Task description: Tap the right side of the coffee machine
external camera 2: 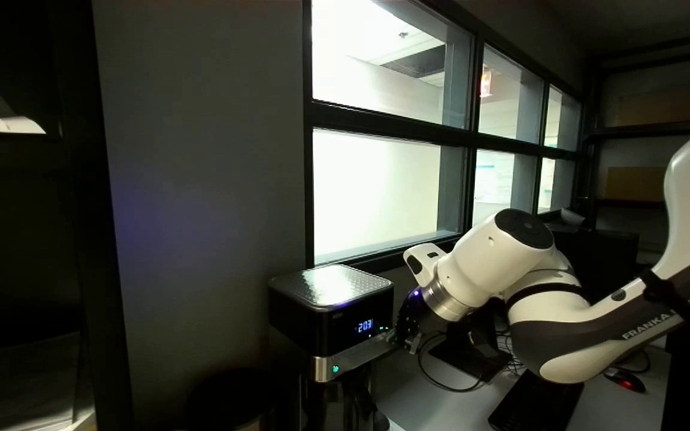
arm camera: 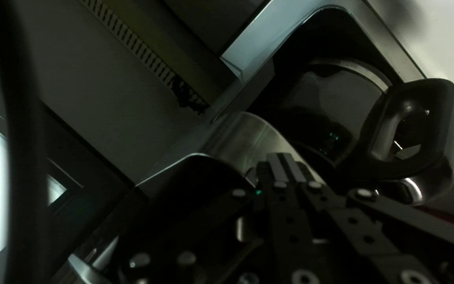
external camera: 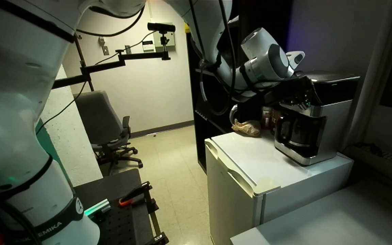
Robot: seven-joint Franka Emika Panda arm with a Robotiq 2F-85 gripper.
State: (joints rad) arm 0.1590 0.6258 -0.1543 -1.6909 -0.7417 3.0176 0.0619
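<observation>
Franka arm (external camera: 15, 102), foreground, in an exterior view; drip coffee maker (external camera: 330, 122) beyond, atop a white mini-fridge (external camera: 237, 194). In an exterior view, gripper (external camera 2: 393, 340) just beside the blue-lit display (external camera 2: 365, 326). Wrist view: fingertips (arm camera: 279, 169) together, gripping nothing — contact with the maker unclear.

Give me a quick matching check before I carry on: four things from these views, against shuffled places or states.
Things
1. gripper
2. coffee machine
3. carafe
4. office chair

Places or states
A. grey, standing on the floor
B. dark, seated within the coffee machine
C. shut, jaws together
D. silver and black, with a blue-lit display

Pairs: 1-C, 2-D, 3-B, 4-A
</observation>
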